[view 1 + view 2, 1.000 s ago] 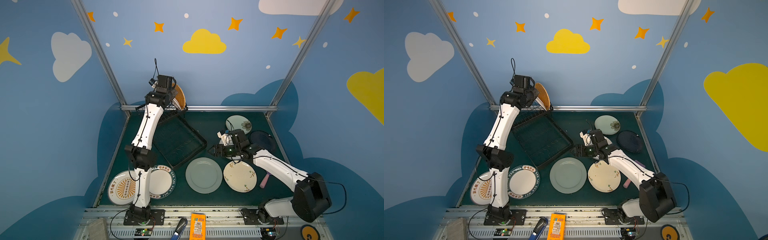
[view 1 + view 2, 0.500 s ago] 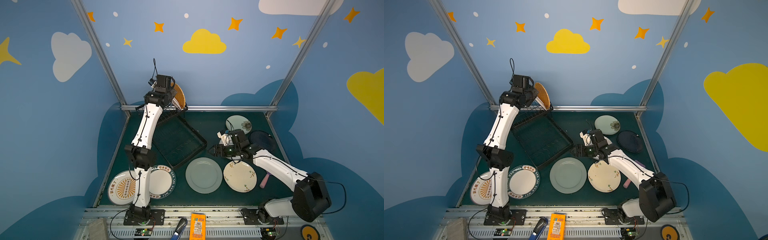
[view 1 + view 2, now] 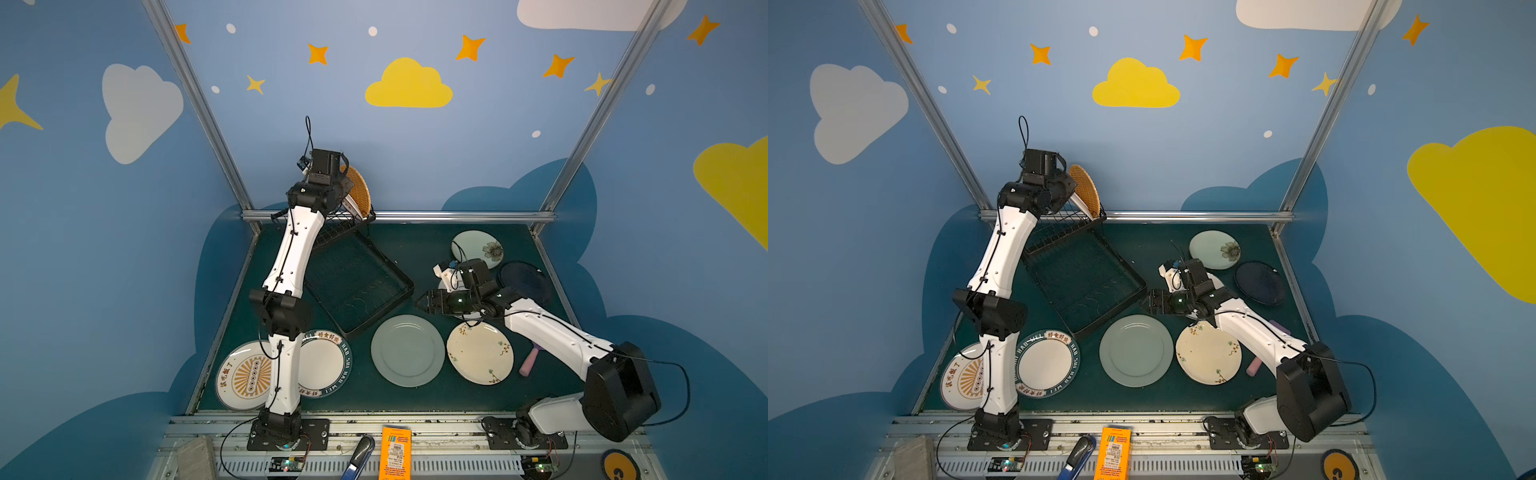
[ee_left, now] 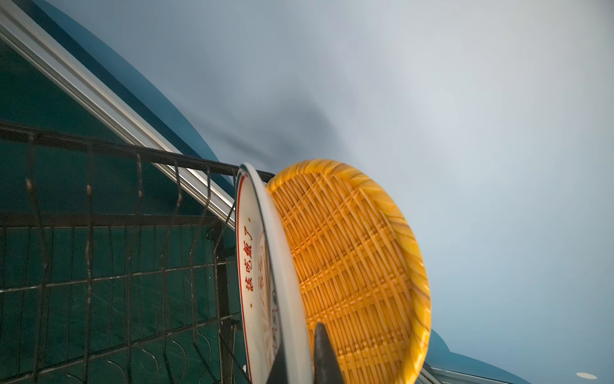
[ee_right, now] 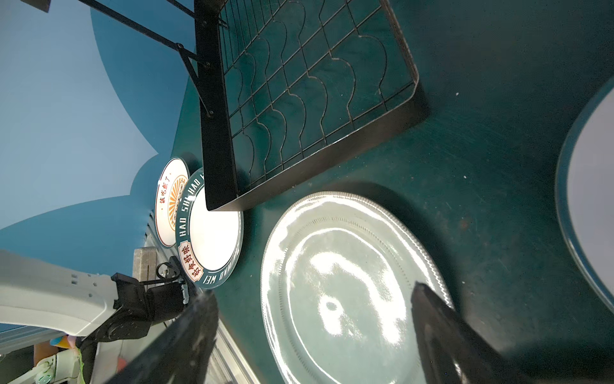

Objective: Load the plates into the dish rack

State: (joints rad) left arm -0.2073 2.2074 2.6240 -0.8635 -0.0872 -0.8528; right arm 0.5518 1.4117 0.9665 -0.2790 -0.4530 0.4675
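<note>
The black wire dish rack point(image 3: 405, 286) point(image 3: 1138, 286) stands at the back left. In its raised section an orange woven plate point(image 4: 352, 266) point(image 3: 360, 191) stands on edge. Beside it stands a white plate point(image 4: 255, 266) with red lettering, and my left gripper point(image 4: 299, 365) is shut on its rim. My right gripper point(image 5: 314, 292) point(image 3: 417, 302) is open, low over the far edge of a pale green plate point(image 5: 349, 282) point(image 3: 407, 351), holding nothing. Flat on the table lie a cream floral plate point(image 3: 480, 353), a sunburst plate point(image 3: 243, 376) and a lettered-rim plate point(image 3: 326, 363).
At the back right lie a pale green flowered plate point(image 3: 478, 247) and a dark navy plate point(image 3: 525, 282). A white plate point(image 5: 591, 206) lies partly under my right wrist. A pink handle point(image 3: 528, 363) lies beside the right arm. The rack's tray corner point(image 5: 219, 202) is just beside the lettered-rim plate.
</note>
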